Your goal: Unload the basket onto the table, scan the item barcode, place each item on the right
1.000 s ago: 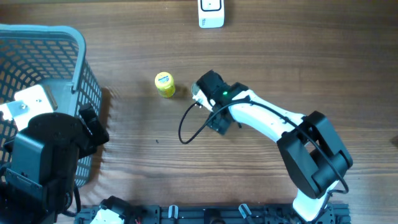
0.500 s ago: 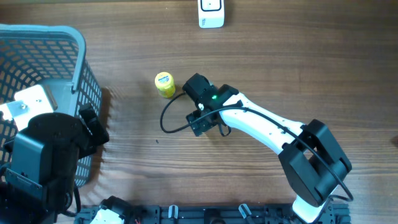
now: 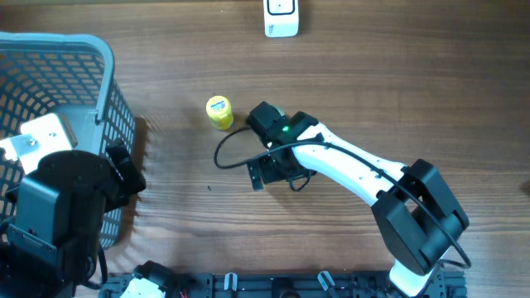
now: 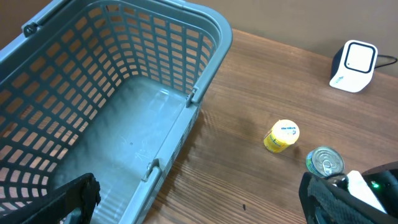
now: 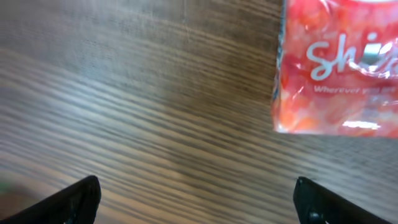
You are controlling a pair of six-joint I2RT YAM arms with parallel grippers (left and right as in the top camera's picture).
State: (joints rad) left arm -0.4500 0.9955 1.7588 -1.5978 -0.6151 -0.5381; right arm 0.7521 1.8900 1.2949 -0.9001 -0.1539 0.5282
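Red packet [image 5: 339,68] is lying flat on the surface [image 3: 414,83], white lettering facing up. It is showing only in the right wrist view, up in the top corner. Overhead, the right arm is covering it, so the exact spot is hidden; I'm guessing mid-surface, near the yellow tub [image 3: 219,112] and the can [image 4: 324,163]. I'm taking this as the item, since the right pincer [image 5: 196,200] is hovering low just beside it. That pincer is spread wide and gripping nothing, with bare wood showing in the gap. The packet is sitting ahead of the fingertips and off to one side, not centred. Left pincer [image 4: 199,198] is also spread wide and empty, hanging over the basket [image 3: 103,50], well apart from the action.

Step in hand, as I'm reading it: lining up for the pick. Doing it well is meaning:
- shifting the pincer sideways until a packet edge is falling between the fingers
- then coming down and pinching an edge or corner, since a flat soft packet is giving little to grab from above

Barcode is not showing. The printed face is up, so the code is likely underneath or out of frame; cannot tell. After lifting, the code face is needing turning toward the scanner [image 3: 281,16] at the far edge, well apart from here. Risks: clipping the can or tub while sweeping, and the wrapper crumpling over the code.
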